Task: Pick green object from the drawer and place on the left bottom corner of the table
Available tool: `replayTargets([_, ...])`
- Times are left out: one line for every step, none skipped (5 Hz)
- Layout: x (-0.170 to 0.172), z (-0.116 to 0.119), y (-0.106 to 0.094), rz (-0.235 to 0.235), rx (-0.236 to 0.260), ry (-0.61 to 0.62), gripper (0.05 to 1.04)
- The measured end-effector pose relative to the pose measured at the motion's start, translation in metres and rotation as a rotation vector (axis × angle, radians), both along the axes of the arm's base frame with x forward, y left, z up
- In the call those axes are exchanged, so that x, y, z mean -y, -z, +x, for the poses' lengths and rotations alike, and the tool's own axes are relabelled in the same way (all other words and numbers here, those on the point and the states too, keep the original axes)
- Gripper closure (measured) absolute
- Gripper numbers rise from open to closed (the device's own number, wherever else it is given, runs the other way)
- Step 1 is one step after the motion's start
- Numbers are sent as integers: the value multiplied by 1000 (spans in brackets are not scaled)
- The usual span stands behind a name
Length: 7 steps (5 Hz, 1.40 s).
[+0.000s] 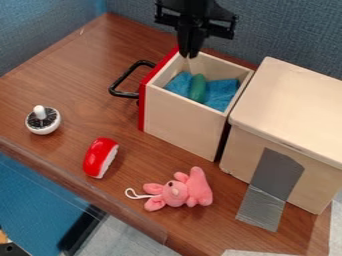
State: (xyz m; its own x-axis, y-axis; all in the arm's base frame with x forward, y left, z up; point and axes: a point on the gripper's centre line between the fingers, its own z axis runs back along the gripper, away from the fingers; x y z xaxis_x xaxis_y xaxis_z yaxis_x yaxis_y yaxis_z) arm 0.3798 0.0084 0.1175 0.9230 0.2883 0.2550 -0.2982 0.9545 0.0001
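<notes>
In the camera view, the black pincer [190, 55] hangs over the far end of the open wooden drawer [184, 122], its two fingers together with nothing seen between them. Below and slightly right of the pincer, the green oblong object [198, 88] lies inside the drawer on a blue cloth [220, 93]. Left of the pincer, a black handle [120, 84] sticks out from the drawer's red front. Farther below it to the left, a white-and-black round item with a white knob [43, 120] and a red-and-white toy piece [100, 157] rest on the brown worktop [73, 65]. A pink plush toy [187, 191] lies well below the pincer; right of it stands a wooden box [287, 110] with grey tape [272, 182].
</notes>
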Motion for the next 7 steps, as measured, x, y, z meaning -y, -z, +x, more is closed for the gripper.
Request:
replayTargets([9,4,11,-59,28,-29,641])
replayTargets([13,6,27,-65,1,-44,327])
replayTargets([11,6,39,-48,-22,-60,92])
replayTargets([11,8,52,-25,-63,-64,83])
replayTargets([12,9,62,-7,-78,-78,84])
replayTargets([15,11,66,-2,-82,-69,115])
replayTargets([16,11,66,1,-78,-72,396])
